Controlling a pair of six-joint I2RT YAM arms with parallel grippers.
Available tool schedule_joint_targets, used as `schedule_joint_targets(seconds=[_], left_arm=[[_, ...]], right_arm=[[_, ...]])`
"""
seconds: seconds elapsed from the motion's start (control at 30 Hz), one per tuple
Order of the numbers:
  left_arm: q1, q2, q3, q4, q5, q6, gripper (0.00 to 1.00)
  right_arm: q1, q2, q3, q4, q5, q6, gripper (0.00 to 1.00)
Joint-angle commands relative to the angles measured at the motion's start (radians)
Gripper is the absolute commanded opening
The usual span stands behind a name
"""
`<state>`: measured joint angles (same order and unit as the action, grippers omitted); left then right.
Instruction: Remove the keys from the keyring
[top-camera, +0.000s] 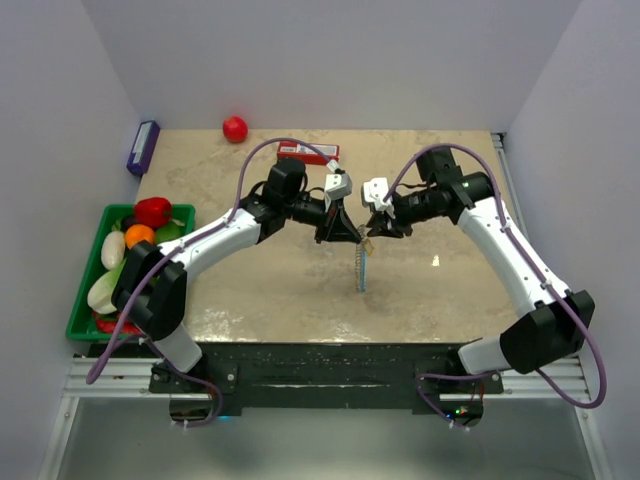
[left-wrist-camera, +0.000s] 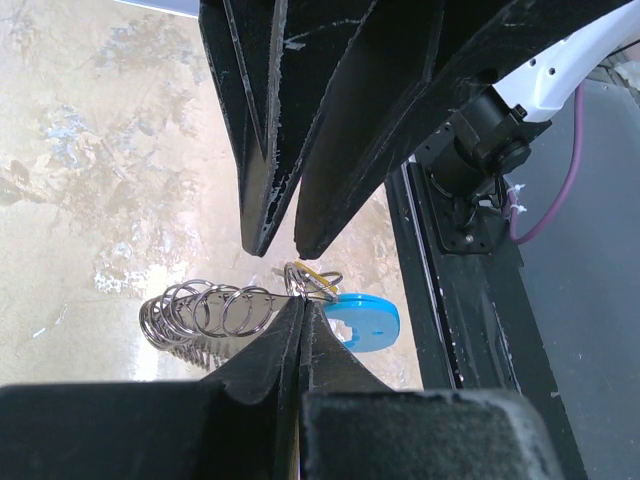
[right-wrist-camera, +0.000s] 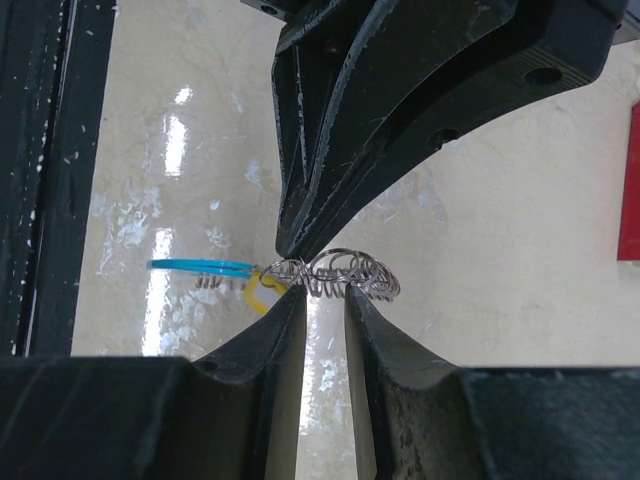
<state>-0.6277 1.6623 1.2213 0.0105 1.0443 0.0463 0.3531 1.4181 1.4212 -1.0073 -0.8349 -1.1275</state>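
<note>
The keyring (top-camera: 361, 268) hangs above mid-table between both grippers, its light-blue segment lowest. My left gripper (left-wrist-camera: 302, 306) is shut on it, pinching a silvery ring where the link chain (left-wrist-camera: 205, 312), the blue piece (left-wrist-camera: 366, 322) and the small brass-yellow key (left-wrist-camera: 312, 272) meet. My right gripper (right-wrist-camera: 325, 295) faces it from the opposite side. Its jaws stand narrowly apart, with the coiled links (right-wrist-camera: 345, 270) lying across their tips rather than clamped. The key (right-wrist-camera: 255, 294) sits just left of the right gripper's left fingertip (right-wrist-camera: 292, 300), beside the edge-on blue piece (right-wrist-camera: 205, 265).
A red ball (top-camera: 235, 128) and a red box (top-camera: 307, 152) lie at the back of the table. A purple box (top-camera: 143, 147) leans at the back left. A green tray (top-camera: 85, 300) of vegetables sits off the left edge.
</note>
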Motion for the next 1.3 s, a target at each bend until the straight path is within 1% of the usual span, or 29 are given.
schedule_joint_targets(seconds=[0.0,0.5,0.8,0.93,1.0,1.1,1.27], left_arm=[[0.003,-0.024,0.044,0.036,0.029,0.015,0.00],[0.003,-0.015,0.053,0.034,0.034,0.010,0.00],[0.003,-0.021,0.049,0.031,0.034,0.015,0.00],[0.003,-0.027,0.046,0.031,0.037,0.015,0.00],[0.002,-0.029,0.046,0.031,0.040,0.012,0.00],[0.002,-0.029,0.047,0.032,0.040,0.012,0.00],[0.003,-0.033,0.049,0.028,0.033,0.015,0.00]], right_arm=[[0.006,-0.004,0.024,-0.020,-0.047,-0.015,0.26],[0.026,0.019,0.001,-0.011,-0.044,-0.020,0.26],[0.024,0.027,-0.013,0.004,-0.033,-0.012,0.24],[0.026,0.027,-0.007,0.007,-0.035,-0.009,0.14],[0.024,0.036,-0.004,0.006,-0.032,-0.009,0.10],[0.026,0.053,0.005,-0.020,-0.041,-0.029,0.00],[0.024,0.062,0.012,-0.054,-0.053,-0.052,0.00]])
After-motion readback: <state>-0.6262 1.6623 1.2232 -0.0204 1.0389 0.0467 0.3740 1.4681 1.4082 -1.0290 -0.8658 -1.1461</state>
